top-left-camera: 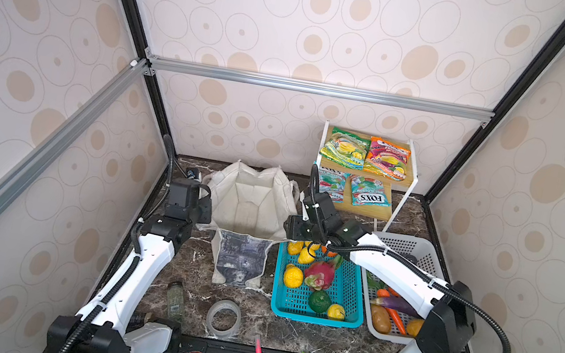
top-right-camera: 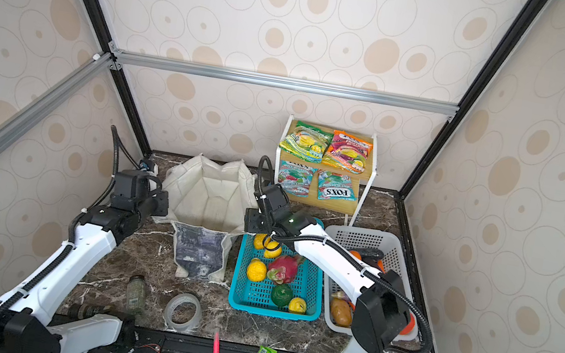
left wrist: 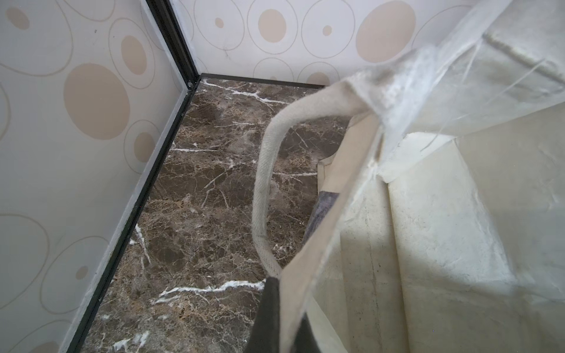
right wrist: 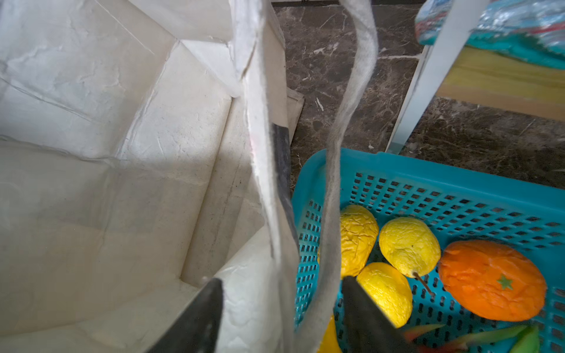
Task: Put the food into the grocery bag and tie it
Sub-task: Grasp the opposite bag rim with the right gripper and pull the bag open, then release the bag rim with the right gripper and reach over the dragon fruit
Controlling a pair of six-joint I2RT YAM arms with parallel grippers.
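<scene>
Grocery bag (top-left-camera: 250, 199) stands upright on the bench (top-left-camera: 194, 279) at centre back, its mouth held wide open and its grey-blue printed panel facing the camera in both top views.

Left gripper (left wrist: 281, 305) is pressed together, pinching the bag's left rim; a loop handle (left wrist: 263, 183) hangs just outside that rim. Right gripper (right wrist: 279, 281) is at the bag's right rim with its fingers (right wrist: 198, 314) spread. One finger is inside the bag and the other outside over the teal basket (top-left-camera: 347, 312). The rim and the other handle run between them, not clamped.

Food sits outside the bag:
- The teal basket, just right of the bag and touching its side, holds the yellow fruits (right wrist: 409, 244), a dragon fruit (top-left-camera: 320, 275) and an orange round vegetable (right wrist: 492, 279).
- The white basket (top-left-camera: 428, 248), beside the teal one, holds an eggplant (top-left-camera: 395, 303) and other produce, partly hidden by the right arm.
- The green snack packet (top-left-camera: 345, 148) and orange snack packet (top-left-camera: 388, 159) lie on the top of the shelf (top-left-camera: 406, 190) behind the baskets.

A tape roll (top-left-camera: 223, 318) and a jar (top-left-camera: 176, 299) are near the bench's front edge, well apart from the bag.
</scene>
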